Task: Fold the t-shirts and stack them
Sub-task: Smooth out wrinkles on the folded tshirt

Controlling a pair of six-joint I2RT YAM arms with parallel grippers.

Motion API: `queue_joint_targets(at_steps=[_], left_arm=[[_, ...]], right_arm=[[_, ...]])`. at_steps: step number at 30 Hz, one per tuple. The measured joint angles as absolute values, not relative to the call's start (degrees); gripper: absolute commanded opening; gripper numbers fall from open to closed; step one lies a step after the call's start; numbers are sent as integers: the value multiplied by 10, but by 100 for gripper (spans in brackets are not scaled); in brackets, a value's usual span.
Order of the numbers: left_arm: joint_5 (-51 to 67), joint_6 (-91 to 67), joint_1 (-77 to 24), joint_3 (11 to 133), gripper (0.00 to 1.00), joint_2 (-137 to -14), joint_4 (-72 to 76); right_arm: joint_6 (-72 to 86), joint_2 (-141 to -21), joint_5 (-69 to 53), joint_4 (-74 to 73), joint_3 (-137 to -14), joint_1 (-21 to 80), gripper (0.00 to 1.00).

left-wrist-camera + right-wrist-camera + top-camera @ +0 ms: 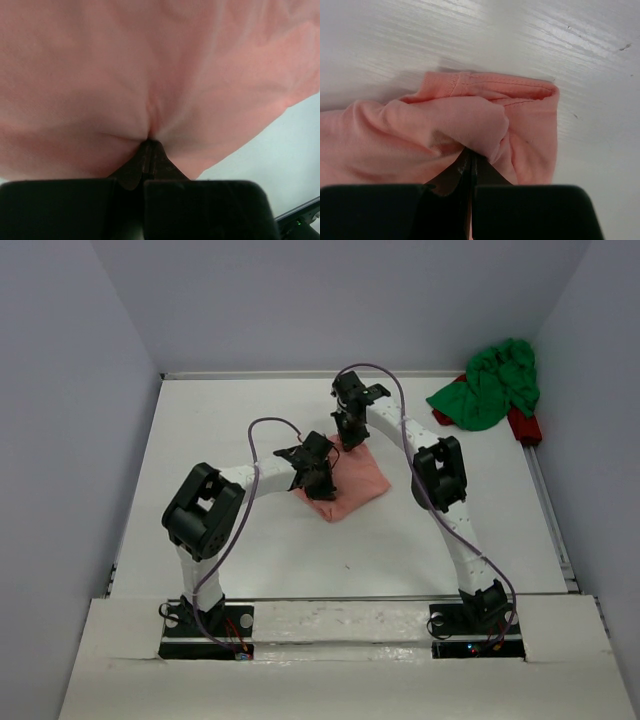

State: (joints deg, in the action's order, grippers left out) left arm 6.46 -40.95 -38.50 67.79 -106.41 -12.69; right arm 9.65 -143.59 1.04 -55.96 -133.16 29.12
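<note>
Top external: pink t-shirt (360, 480), perhaps diagonal, in tight-closed left end effector (321, 484) and right end effector (350, 441).

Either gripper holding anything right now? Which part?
Both are shut on the pink shirt: left gripper pinches a pucker of plain cloth, right gripper a bunched fold beside the hemmed edge.
</note>
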Motion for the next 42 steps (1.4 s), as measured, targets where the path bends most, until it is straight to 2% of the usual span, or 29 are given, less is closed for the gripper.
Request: queue_joint_targets(at_steps=[14, 25, 33, 41, 42], left_arm=[[75, -434, -385, 535, 0, -976, -34], [73, -442, -387, 483, 0, -932, -83], [48, -441, -392, 499, 0, -927, -128], [-15, -429, -394, 593, 0, -927, -190], [-21, -426, -394, 605, 0, -927, -194]], right_arm=[[112, -1442, -1, -562, -1339, 278, 0], [128, -1432, -9, -549, -1315, 260, 0], [112, -1420, -8, -533, -1296, 246, 0], [88, -1390, 17, -533, -1266, 244, 0], [88, -1381, 23, -536, -1260, 246, 4]])
